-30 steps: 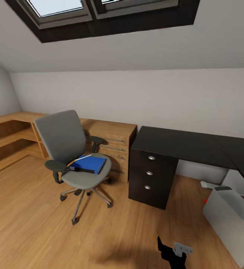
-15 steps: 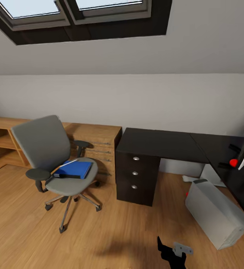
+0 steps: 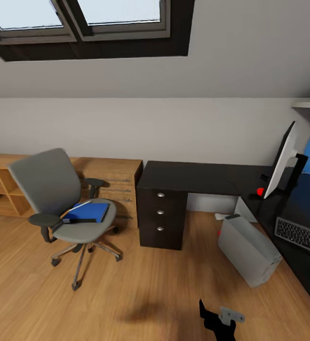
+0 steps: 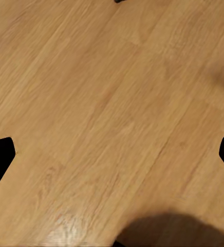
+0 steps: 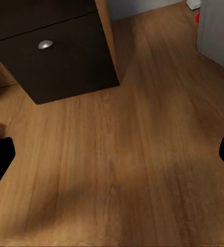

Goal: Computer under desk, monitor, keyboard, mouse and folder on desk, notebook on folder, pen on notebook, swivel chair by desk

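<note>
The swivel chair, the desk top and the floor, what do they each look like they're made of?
The swivel chair: matte grey seat and back, probably fabric; black armrests, likely plastic; a shiny, metal-looking wheeled base. The desk: a smooth black top that reflects the blue panel near the monitor, so probably lacquer or laminate. The floor: light brown planks with visible grain, wood or wood-look laminate.
</note>
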You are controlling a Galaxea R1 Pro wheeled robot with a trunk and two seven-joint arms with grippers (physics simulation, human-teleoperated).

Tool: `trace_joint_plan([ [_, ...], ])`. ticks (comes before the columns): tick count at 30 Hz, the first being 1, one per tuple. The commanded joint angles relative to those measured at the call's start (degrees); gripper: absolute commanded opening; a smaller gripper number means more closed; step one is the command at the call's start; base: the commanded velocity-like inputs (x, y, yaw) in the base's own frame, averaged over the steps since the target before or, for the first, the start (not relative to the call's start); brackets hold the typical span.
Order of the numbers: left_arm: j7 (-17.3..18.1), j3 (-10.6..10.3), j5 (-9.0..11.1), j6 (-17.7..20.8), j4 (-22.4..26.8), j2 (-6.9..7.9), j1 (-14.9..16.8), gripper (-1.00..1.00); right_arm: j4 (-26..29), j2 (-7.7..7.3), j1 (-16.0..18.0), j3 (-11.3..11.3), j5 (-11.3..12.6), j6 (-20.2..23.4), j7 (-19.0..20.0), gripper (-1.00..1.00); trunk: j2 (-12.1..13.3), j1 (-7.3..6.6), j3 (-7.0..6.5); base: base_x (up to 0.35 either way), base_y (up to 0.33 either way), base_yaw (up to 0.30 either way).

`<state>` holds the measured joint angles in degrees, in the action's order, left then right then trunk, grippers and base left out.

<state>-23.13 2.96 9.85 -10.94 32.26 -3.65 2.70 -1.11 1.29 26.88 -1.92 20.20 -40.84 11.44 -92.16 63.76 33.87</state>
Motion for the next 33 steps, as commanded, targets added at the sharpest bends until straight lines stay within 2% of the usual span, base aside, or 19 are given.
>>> trace_joint_plan([
  [1, 0.11, 0.05, 0.61, -0.38, -0.01, -0.03, 0.03, 1.0, -0.12, 0.01, 0.08, -0.19, 0.52, -0.18, 0.55, 1.0, 0.38, -0.27, -0.13, -0.327, 0.094, -0.032],
  [8, 0.09, 0.03, 0.59, -0.44, -0.01, -0.03, 0.03, 1.0, -0.12, 0.02, 0.09, -0.19, 0.62, -0.27, 0.44, 1.0, 3.19, -1.8, -1.42, -0.329, 0.098, -0.011],
  [17, 0.02, 0.11, 0.61, -0.57, -0.01, 0.1, 0.03, 1.0, -0.12, 0.34, 0.05, -0.19, 0.63, -0.44, 0.43, 1.0, 6.8, -3.78, -3.71, -0.329, 0.121, -0.001],
  [27, -0.05, -0.22, 0.22, -0.64, -0.02, 0.03, 0.03, 1.0, -0.12, 0.25, 0.07, -0.28, 0.56, -0.33, 0.44, 1.0, 6.8, -3.78, -4.04, -0.107, 0.041, 0.0],
  [33, -0.05, -1.52, -0.34, -0.68, -0.08, 0.04, 0.03, 1.0, -0.06, 0.15, 0.04, -0.34, 0.56, -0.24, 0.43, 1.0, 6.8, -3.78, -4.05, -0.062, -0.03, 0.0],
])
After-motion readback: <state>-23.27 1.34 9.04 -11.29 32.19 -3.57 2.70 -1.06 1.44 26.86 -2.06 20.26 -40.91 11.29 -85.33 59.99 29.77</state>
